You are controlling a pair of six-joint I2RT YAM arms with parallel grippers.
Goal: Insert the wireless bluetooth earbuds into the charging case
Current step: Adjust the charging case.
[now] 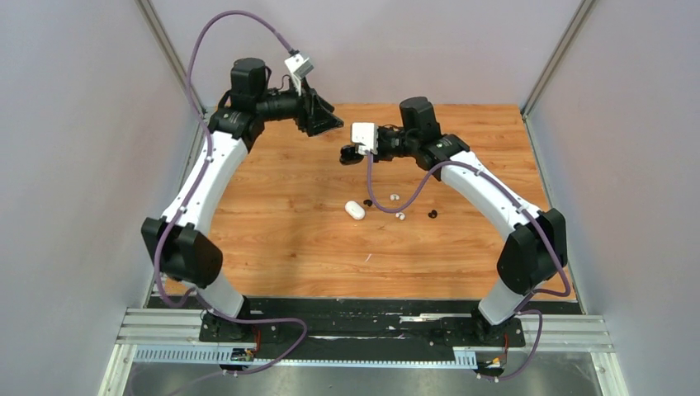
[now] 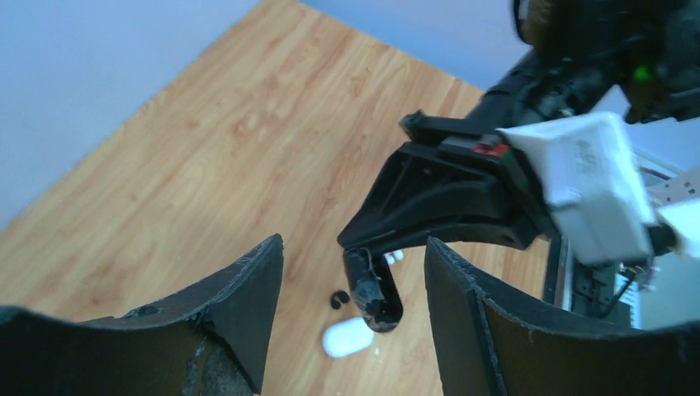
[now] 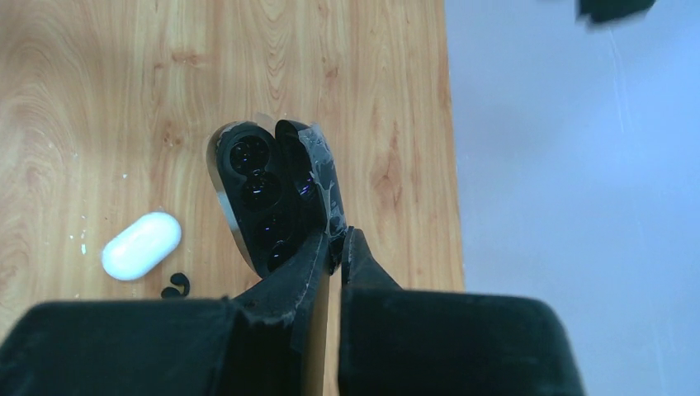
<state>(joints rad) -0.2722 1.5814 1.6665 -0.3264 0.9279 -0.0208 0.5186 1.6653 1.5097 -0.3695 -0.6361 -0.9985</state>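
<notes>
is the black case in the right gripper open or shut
Open. The black case, held in the right gripper, has its lid swung back in the right wrist view, exposing the dark sockets inside.

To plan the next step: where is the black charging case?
Top view: the black charging case hangs over the table, clamped in the right gripper, just beyond the white case.

A robotics lab cell: plain panels [image 1: 74,165] box in a wooden table [image 1: 281,247]; cabled arms [image 1: 202,186] bolted to metal rails [image 1: 157,328].
</notes>
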